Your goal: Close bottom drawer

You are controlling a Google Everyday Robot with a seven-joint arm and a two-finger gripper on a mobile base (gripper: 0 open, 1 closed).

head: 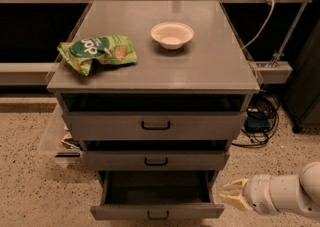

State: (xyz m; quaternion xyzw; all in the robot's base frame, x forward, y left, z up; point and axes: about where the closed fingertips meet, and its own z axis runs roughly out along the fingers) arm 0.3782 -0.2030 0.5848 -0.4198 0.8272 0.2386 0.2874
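The end effector [225, 194] hung low at the near right of the scene, just beside the right end of the bottom drawer's [125, 212] front panel. Whether it touched that panel could not be told. Its two pale fingers [235, 186] pointed left and stood a little apart, with nothing between them. Behind them the white arm [287, 196] ran off the right edge, so the rest of the robot was cut off.

The bottom drawer stood pulled out toward the near side, its inside dark and hard to make out. Its small black handle [158, 215] sat near the bottom edge of the view, fully visible. Above it, the middle drawer [156, 160] and the top drawer [155, 125] showed dark gaps over their grey fronts.

On the grey table [210, 66], a crumpled green snack bag [97, 52] lay at the left. It bore large white letters that read something like "op"; the rest of the print was too creased to read. A cream bowl [172, 34] sat farther back, well apart from the bag.

On the speckled floor, black cables [261, 120] lay to the right of the table. At the left, a clear bin [54, 138] was partly hidden behind it.
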